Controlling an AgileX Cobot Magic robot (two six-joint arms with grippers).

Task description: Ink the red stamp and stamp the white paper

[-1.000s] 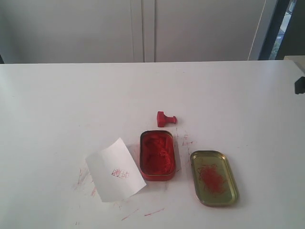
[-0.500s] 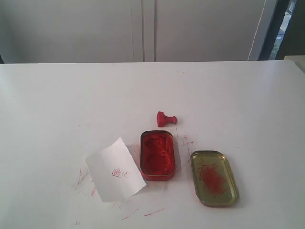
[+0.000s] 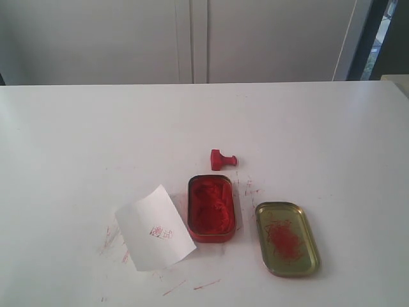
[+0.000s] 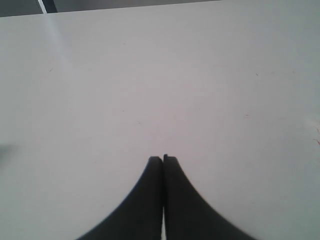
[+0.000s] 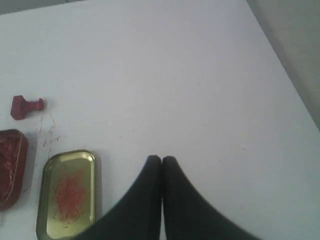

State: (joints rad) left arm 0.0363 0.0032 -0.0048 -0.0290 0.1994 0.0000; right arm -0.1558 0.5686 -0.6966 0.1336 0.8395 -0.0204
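The red stamp [image 3: 223, 159] lies on its side on the white table, just behind the open red ink tin [image 3: 211, 208]; the right wrist view also shows the stamp [image 5: 26, 107]. The white paper [image 3: 154, 228] lies left of the tin, one edge curled, with a faint red print on it. Neither gripper appears in the exterior view. My left gripper [image 4: 162, 159] is shut over bare table, holding nothing. My right gripper [image 5: 161, 159] is shut and empty, off to the side of the gold lid [image 5: 68, 194].
A gold lid [image 3: 287, 238] smeared red lies right of the tin. Red ink smudges mark the table around the paper and tin. The red tin's corner [image 5: 11, 165] shows in the right wrist view. Grey cabinet doors stand behind the table's far edge [image 3: 204, 84].
A dark part of the right arm at the right edge of the exterior view one second ago has left the frame. Stamp, tin, lid and paper have not moved.
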